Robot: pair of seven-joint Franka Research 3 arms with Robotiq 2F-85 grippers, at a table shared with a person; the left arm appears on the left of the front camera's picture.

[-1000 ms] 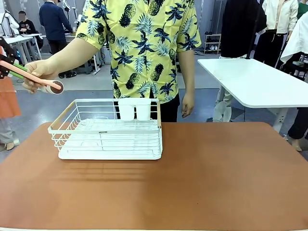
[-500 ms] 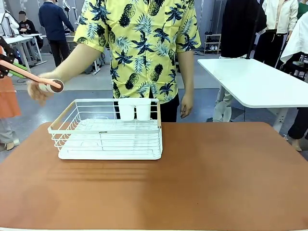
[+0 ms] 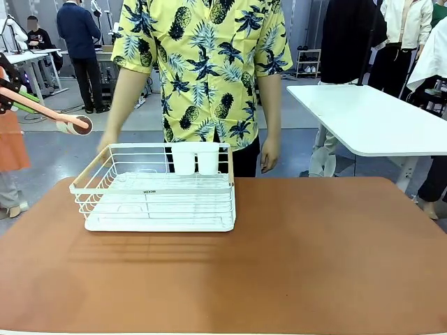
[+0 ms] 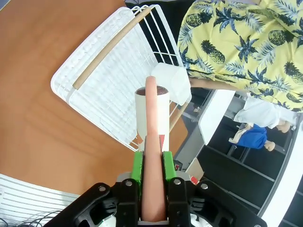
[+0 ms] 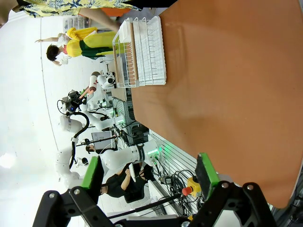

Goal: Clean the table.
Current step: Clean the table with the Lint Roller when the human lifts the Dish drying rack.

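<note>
Table: left end effector raised, clamping lint roller handle; right end effector wide.

Terracotta table; white wire rack; yellow pineapple-print shirt; salmon-pink roller handle.

Terracotta table: white wire dish rack at far left, apparently on tray.
</note>
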